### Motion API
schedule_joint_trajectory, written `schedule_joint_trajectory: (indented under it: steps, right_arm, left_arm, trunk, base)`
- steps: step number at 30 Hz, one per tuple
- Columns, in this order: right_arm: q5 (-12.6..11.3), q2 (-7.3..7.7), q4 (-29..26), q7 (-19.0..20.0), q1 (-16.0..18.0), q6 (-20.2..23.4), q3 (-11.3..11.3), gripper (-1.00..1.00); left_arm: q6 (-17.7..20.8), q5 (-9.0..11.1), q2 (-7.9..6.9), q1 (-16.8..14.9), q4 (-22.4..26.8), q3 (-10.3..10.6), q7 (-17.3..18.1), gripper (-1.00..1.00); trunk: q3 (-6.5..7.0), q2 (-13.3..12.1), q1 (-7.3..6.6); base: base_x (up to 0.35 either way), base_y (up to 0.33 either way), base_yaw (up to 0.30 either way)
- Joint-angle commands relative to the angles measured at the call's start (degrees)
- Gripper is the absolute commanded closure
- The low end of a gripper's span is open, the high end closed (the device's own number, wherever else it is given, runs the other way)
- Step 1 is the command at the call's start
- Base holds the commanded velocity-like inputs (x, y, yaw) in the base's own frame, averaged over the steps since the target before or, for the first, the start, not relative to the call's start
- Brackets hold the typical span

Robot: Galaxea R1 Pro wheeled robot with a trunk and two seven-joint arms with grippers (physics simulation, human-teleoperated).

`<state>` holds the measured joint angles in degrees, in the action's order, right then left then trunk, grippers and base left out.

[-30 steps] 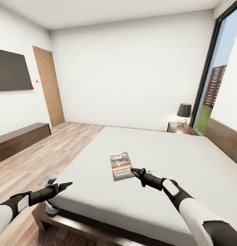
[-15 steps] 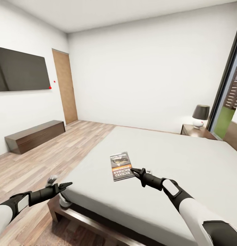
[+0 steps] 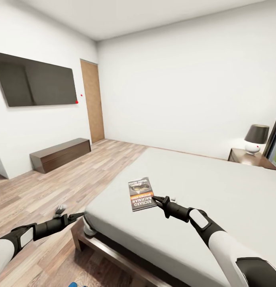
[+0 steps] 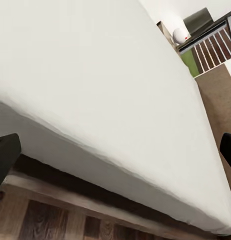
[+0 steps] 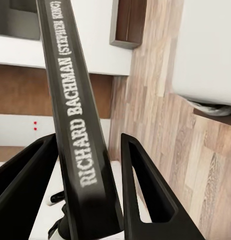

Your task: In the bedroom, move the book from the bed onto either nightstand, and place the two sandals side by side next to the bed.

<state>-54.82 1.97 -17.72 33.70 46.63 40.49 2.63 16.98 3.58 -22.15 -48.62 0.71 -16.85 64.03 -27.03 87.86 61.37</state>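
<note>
Gripping the book (image 3: 141,194) by its spine, the right jaws (image 3: 155,198) hold it above the bed (image 3: 217,191); such a thin pinch could slip while travelling to the far nightstand (image 3: 253,158). Left jaws (image 3: 79,215) stand wide, empty.

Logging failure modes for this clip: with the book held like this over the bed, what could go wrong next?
The right gripper pinches the book only at its spine, so it could twist or slip out on the way to the nightstand. The lamp takes up much of that top and could get bumped.
</note>
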Motion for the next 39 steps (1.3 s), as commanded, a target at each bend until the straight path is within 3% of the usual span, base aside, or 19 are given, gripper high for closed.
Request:
schedule_joint_trajectory:
  steps: [1, 39]
  right_arm:
    - [-0.65, 0.05, -0.03, 0.08, 0.04, 0.29, 0.14, 1.00]
    - [-0.64, 0.20, -0.03, 0.05, 0.04, 0.25, 0.09, 1.00]
  left_arm:
    - [0.60, 0.38, 0.00, -0.05, -0.01, 0.15, 0.13, -1.00]
    - [0.60, 0.38, 0.18, 0.20, -0.01, 0.23, 0.13, -1.00]
  trunk:
    - [-0.06, 0.04, 0.00]
    - [-0.06, 0.04, 0.00]
  base:
    - [0.000, 0.000, 0.237]
    - [0.000, 0.000, 0.237]
